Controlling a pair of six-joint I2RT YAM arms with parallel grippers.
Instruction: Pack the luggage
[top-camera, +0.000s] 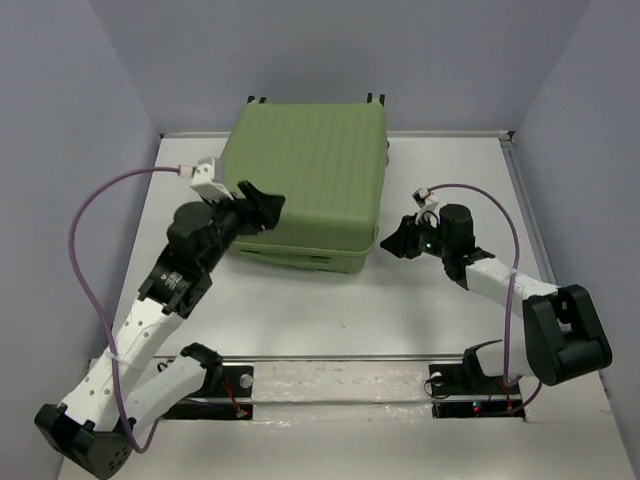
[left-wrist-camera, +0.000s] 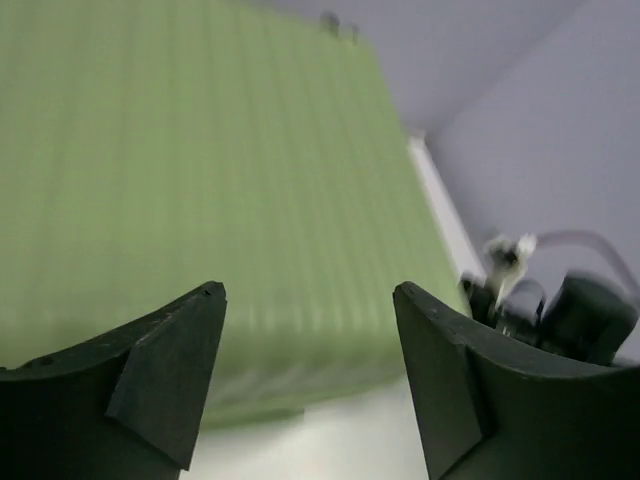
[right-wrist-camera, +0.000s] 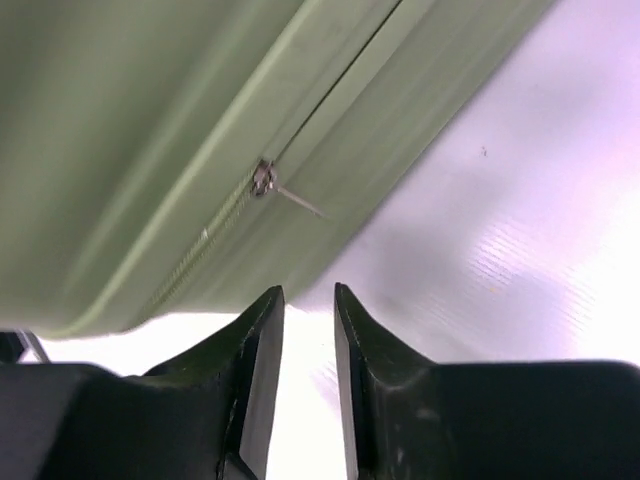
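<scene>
Reaching for the zipper pull (right-wrist-camera: 270, 183) just ahead of the narrowly parted, empty right gripper (right-wrist-camera: 308, 292) risks a missed pinch, since the closed luggage (top-camera: 310, 180) lies unrestrained beneath the wide-open left gripper (left-wrist-camera: 305, 290) and may slide.

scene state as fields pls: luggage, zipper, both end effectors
luggage: closed, lying flat on the table, ribbed shell up
zipper pull: on the side seam, seen in the right wrist view
left end effector: open, holding nothing, over the luggage's near-left corner; contact cannot be told
right end effector: fingers a narrow gap apart, holding nothing, low beside the luggage's right side, pointed toward the zipper pull, not touching it
</scene>
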